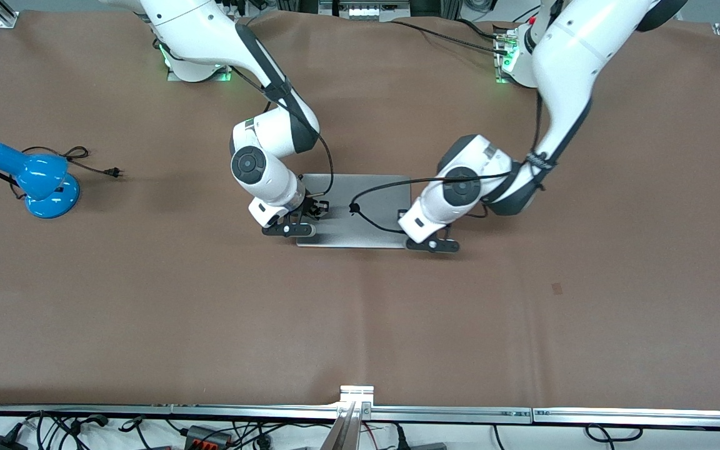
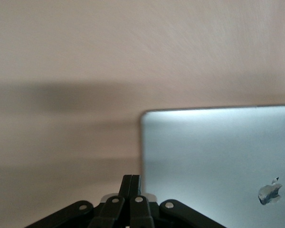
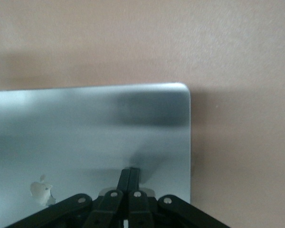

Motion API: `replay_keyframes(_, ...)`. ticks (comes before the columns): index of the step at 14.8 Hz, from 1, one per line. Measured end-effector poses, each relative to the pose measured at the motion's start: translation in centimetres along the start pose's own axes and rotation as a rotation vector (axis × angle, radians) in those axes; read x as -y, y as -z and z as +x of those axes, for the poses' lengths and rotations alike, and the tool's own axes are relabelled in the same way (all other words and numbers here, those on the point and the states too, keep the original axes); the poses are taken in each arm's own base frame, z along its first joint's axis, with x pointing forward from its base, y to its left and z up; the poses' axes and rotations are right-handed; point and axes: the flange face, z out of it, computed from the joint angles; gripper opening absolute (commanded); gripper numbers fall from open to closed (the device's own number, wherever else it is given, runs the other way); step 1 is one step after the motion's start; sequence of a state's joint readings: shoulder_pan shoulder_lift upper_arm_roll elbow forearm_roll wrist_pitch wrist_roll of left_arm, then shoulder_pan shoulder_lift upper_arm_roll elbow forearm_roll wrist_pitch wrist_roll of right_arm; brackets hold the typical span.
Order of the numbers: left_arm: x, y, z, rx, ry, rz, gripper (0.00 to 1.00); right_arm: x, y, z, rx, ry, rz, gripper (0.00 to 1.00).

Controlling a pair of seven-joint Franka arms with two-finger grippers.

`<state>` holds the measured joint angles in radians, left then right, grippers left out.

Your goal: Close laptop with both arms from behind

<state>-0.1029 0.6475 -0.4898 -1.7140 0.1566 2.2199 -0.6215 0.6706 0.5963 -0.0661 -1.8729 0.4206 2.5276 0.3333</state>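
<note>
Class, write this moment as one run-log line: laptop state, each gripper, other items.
laptop: lid down flat | left gripper: shut, at lid edge | right gripper: shut, on lid | blue lamp: right arm's end, untouched

Brown-covered table (creased); metal rail along its near edge.

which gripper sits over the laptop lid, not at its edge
The right gripper: its shut fingers sit over the laptop lid near a corner. The left gripper, also shut, is at the lid's side edge.

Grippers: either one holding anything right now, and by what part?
Nothing held. Both are shut: the right gripper over the laptop lid, the left gripper at the lid's edge.
</note>
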Motion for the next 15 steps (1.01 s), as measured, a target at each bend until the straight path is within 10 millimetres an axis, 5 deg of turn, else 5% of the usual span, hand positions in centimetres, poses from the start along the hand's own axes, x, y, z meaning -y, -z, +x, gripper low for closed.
replay_keyframes(4, 3.6, 6.6, 0.5, 0.001, 0.008, 0.051, 0.0, -0.9, 5.9, 2.9, -0.047, -0.024, 0.015, 0.0)
replay_keyframes(11, 10.7, 15.4, 0.2, 0.009, -0.048, 0.134, 0.07, -6.5, 22.8, 5.7, 0.035, 0.064, -0.142, 0.0)
replay_keyframes(13, 13.6, 19.7, -1.1, 0.012, -0.057, 0.186, 0.34, -9.2, 26.7, 6.7, 0.064, 0.104, -0.158, 0.0)
replay_keyframes(14, 15.9, 22.3, -1.7, 0.017, -0.065, 0.196, 0.99, -10.6, 28.8, 7.2, 0.08, 0.122, -0.164, 0.15)
replay_keyframes(15, 18.6, 24.9, -2.4, 0.023, -0.08, 0.192, 1.0, -11.7, 30.7, 7.5, 0.092, 0.131, -0.168, 0.72)
